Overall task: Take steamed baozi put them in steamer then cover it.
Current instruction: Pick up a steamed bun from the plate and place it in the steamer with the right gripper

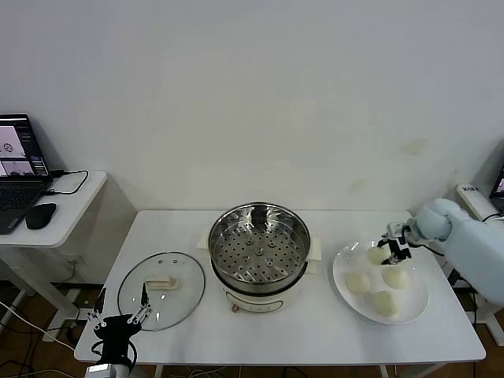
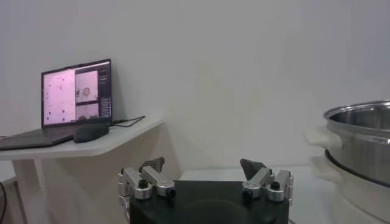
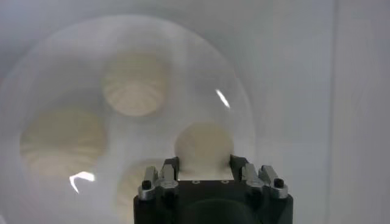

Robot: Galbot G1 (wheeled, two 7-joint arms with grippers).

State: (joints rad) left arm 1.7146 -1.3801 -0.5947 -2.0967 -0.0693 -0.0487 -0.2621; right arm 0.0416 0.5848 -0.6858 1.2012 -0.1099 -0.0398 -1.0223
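**Kid:** Why is your right gripper (image 1: 391, 250) over the plate (image 1: 344, 293)?

**Helper:** That is where the baozi (image 1: 358, 283) are. You have three of them on the white plate, on the right side of the table (image 1: 331, 335), and one in your right gripper. Your right gripper has the bun from the far side of the plate (image 3: 204, 145). In the right wrist view, its two fingers sit on each side of that bun, touching it. So I think you have it pinched, and are lifting it now.

**Kid:** Why is the steamer (image 1: 259, 254) open?

**Helper:** So you can drop the buns in. It stands in the middle of the table, just beside the plate. Its tray with holes has nothing on it, so no bun is in yet.

**Kid:** And the cover (image 1: 161, 289)?

**Helper:** It lies flat on the table at the left of the steamer, handle up. You need it last, so it waits out of the way.

**Kid:** What is your left gripper (image 1: 120, 321) doing?

**Helper:** Nothing now. It is held up at the near edge of the table, by the cover, with its fingers wide apart. It is close to the cover, ready for later, I think.
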